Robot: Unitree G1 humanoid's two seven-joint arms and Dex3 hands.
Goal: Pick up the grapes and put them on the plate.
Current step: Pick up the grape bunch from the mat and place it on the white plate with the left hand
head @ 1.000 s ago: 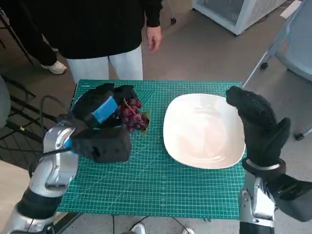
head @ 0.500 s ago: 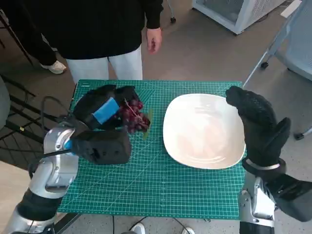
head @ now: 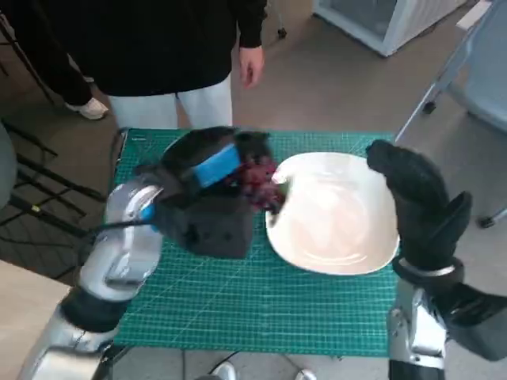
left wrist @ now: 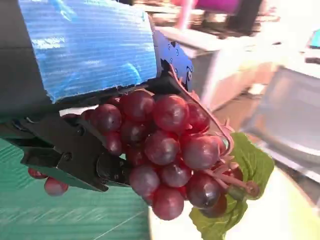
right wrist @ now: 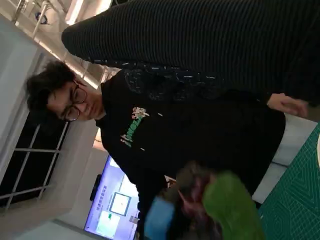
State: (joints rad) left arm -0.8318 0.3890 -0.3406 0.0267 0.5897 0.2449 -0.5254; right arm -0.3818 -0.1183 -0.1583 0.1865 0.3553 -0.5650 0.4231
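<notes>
Left hand: our left hand (head: pixel 212 176) grips the grapes (head: pixel 257 179), black fingers (left wrist: pixel 70 155) wrapped round the cluster from the side.
Grapes: lifted clear of the green mat (head: pixel 238 293), hanging at the plate's (head: pixel 348 237) left rim, not yet set down.
Leaf: a green leaf (left wrist: pixel 240 190) dangles from the stem on the side away from our fingers.
Handling: we judge the bunch light, soft and loosely jointed; single grapes could drop off if squeezed or shaken.
Where to hold: round the body of the cluster near the stem, as we do now, looks safest to us.
Right hand: our right hand (head: pixel 416 202) stands upright at the plate's right edge, fingers together, holding nothing.
Beyond the far edge: a person (head: pixel 170 55) stands close.
</notes>
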